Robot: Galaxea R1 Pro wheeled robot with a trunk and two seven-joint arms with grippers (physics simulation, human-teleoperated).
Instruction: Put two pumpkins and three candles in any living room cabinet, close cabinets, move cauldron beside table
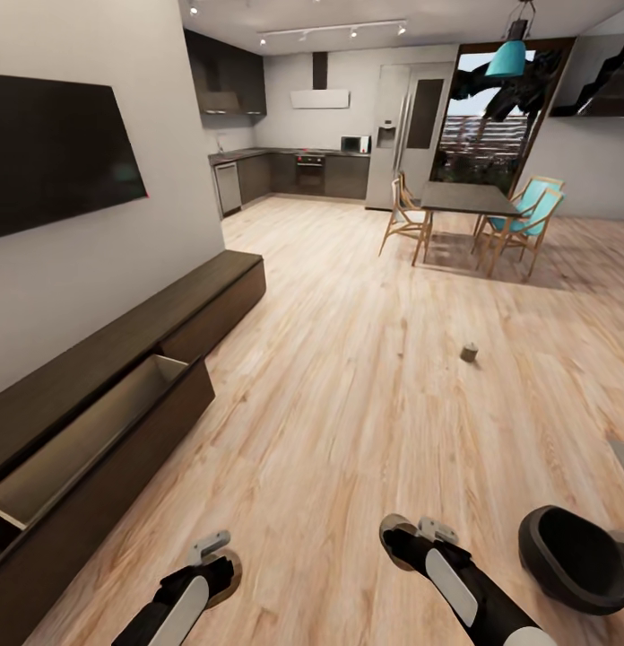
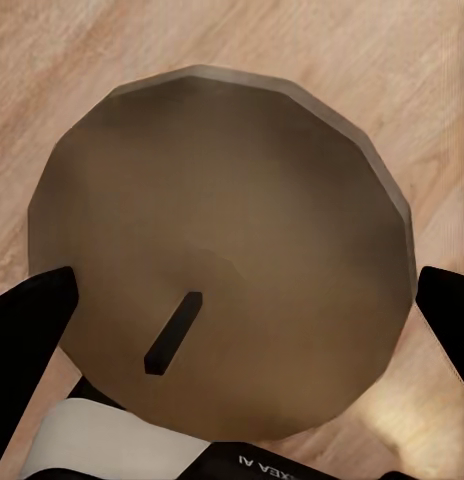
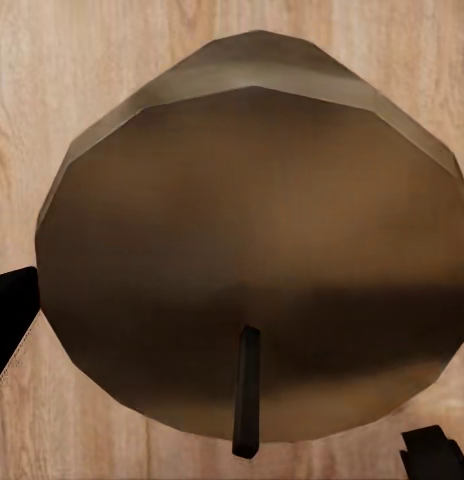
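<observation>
The left gripper's fingers [image 2: 32,320] sit dark on either side of a greyish-tan candle [image 2: 222,250] in the left wrist view, pinching it at its flanks, its short dark wick pointing toward the camera. In the right wrist view the right gripper's fingers [image 3: 10,315] likewise bracket a second candle [image 3: 252,240], one at each edge of the round tan body, closed on it, with wood floor behind.

In the head view the left gripper [image 1: 213,561] shows at the lower left of the frame with a tan candle end beside it, and the right gripper [image 1: 420,538] at lower centre-right, also with a tan candle end at its tip. Both arms hang low over the light plank floor [image 1: 348,404].

A third candle [image 1: 469,353] stands alone on the floor right of centre, well apart from both grippers. The black cauldron [image 1: 572,561] rests on the floor at the lower right, just beside the right arm, upright with its wide mouth facing up.

The long dark brown cabinet [image 1: 124,359] runs along the left wall under a black wall screen [image 1: 52,152]; one drawer [image 1: 88,431] at the lower left is pulled open, its pale interior showing. At upper right stands a dark-topped dining table [image 1: 469,197] with chairs, the kitchen beyond it.
</observation>
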